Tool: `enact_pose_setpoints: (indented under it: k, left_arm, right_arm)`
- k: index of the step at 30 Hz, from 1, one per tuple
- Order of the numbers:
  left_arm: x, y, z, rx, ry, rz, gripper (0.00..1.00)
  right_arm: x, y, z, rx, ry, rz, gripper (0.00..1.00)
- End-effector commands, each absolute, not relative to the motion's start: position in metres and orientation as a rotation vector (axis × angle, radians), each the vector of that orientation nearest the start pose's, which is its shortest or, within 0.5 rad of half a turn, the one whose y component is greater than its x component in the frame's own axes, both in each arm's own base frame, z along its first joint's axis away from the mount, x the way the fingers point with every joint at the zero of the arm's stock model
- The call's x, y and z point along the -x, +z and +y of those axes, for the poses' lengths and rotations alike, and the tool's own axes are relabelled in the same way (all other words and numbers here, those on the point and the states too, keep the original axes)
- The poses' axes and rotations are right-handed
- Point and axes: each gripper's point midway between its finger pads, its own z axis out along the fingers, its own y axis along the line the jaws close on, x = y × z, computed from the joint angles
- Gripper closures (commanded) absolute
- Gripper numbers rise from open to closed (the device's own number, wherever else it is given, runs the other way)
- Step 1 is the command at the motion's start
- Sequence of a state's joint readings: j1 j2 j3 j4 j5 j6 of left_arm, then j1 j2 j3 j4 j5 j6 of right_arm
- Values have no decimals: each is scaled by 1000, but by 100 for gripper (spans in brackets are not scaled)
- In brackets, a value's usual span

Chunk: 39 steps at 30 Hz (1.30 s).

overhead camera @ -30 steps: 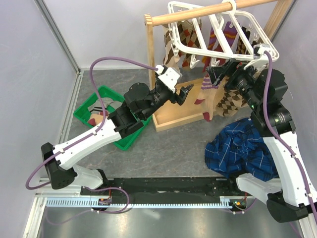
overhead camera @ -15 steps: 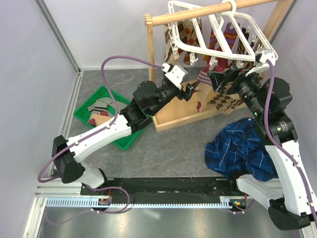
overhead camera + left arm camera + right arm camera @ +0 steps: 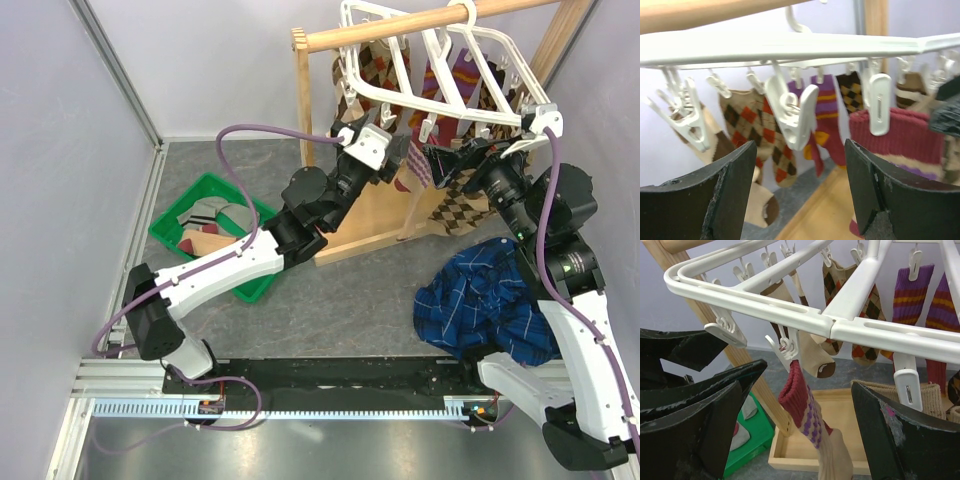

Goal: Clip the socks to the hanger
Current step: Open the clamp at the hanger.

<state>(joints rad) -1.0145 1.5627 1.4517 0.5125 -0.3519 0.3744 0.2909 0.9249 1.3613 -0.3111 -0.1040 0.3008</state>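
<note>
The white hanger (image 3: pixel 452 72) hangs on the wooden rail. A tan sock with a maroon, purple-dotted cuff (image 3: pixel 812 402) hangs by its cuff from one white clip (image 3: pixel 790 347). It hangs between the wide-open jaws of my right gripper (image 3: pixel 796 390), touching neither. In the top view the sock (image 3: pixel 421 172) sits between my left gripper (image 3: pixel 397 160) and right gripper (image 3: pixel 441 162). My left gripper (image 3: pixel 800 150) is open and empty just below an empty white clip (image 3: pixel 792 116); the maroon cuff (image 3: pixel 897 134) is to its right. More socks lie in the green bin (image 3: pixel 175 232).
Argyle and purple-striped socks (image 3: pixel 912 287) hang from the far clips. The wooden stand's post (image 3: pixel 303 95) and base tray (image 3: pixel 365 232) are under the hanger. A blue plaid cloth (image 3: pixel 490 300) lies at the right. The left gripper's black fingers (image 3: pixel 687 347) show in the right wrist view.
My left arm has reached a little farther back by the hanger's clips, close to the right gripper. The right gripper and the sock have shifted slightly.
</note>
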Motion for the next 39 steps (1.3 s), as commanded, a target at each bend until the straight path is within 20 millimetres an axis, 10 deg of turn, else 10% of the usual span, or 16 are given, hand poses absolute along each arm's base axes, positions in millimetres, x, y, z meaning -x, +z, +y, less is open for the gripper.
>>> enact_pose_setpoints:
  k: [1, 39]
  left_arm:
    - [-338, 504, -360, -365, -216, 1026, 23]
    - [-324, 489, -363, -404, -339, 1080, 62]
  right_arm:
    - [-281, 487, 115, 94, 545, 1408, 2]
    - [-263, 502, 133, 235, 620, 1348, 2]
